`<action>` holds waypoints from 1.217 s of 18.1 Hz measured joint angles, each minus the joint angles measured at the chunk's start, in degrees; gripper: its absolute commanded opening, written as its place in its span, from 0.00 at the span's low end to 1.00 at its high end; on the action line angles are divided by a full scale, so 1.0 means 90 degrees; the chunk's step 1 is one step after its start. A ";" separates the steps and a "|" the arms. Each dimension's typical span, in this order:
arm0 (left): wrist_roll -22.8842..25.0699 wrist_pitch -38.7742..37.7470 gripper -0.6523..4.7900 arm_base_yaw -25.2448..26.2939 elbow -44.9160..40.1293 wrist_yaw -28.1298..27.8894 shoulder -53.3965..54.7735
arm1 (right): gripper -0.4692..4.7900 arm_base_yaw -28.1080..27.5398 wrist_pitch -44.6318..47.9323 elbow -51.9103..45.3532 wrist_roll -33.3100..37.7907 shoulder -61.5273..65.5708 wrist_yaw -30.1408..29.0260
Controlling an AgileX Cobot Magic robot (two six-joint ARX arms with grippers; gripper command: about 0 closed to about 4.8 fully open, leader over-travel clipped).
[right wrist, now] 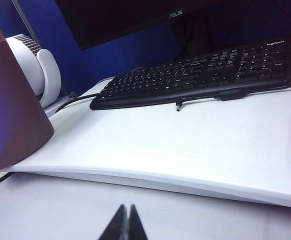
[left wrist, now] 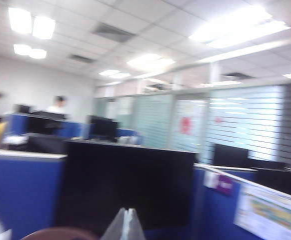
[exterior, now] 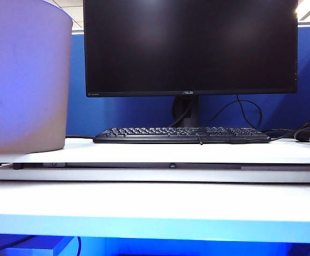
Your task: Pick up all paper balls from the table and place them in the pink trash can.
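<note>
Item: large smooth dusty-pink plastic trash can (exterior: 24, 80), standing on the raised white board of the white bench (exterior: 155, 200), beside a black keyboard (exterior: 181, 135) and black monitor (exterior: 189, 45).

Paper balls: none showing on any visible surface; judged the clearing is finishing or done.

Left end effector (left wrist: 127, 225): fingers pressing together, empty, pointing up toward the office ceiling; view blurred.

Right end effector (right wrist: 126, 223): closed, hovering low over the bench, holding nothing.

Next: checking for unseen balls. Can interior hidden; its rim is cut off.

Trash can (exterior: 24, 80) left on table (exterior: 155, 200); keyboard (exterior: 181, 135) before monitor (exterior: 189, 48).
</note>
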 measured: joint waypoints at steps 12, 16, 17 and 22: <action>0.0296 0.0345 0.11 0.0223 -0.5646 -0.1052 -0.0248 | 0.09 0.0000 0.0000 0.0000 0.0000 0.0000 0.0000; -0.0172 0.1343 0.11 0.0223 -0.8386 -0.0663 -0.0267 | 0.09 0.0000 0.0002 0.0000 0.0000 0.0000 -0.0002; -0.0342 0.1933 0.11 0.0226 -0.9187 -0.0296 -0.0325 | 0.09 0.0000 0.0002 0.0000 0.0000 0.0000 0.0000; -0.0692 0.6475 0.11 0.0231 -1.2383 0.0746 -0.1302 | 0.09 0.0000 0.0000 0.0000 0.0000 0.0000 -0.0002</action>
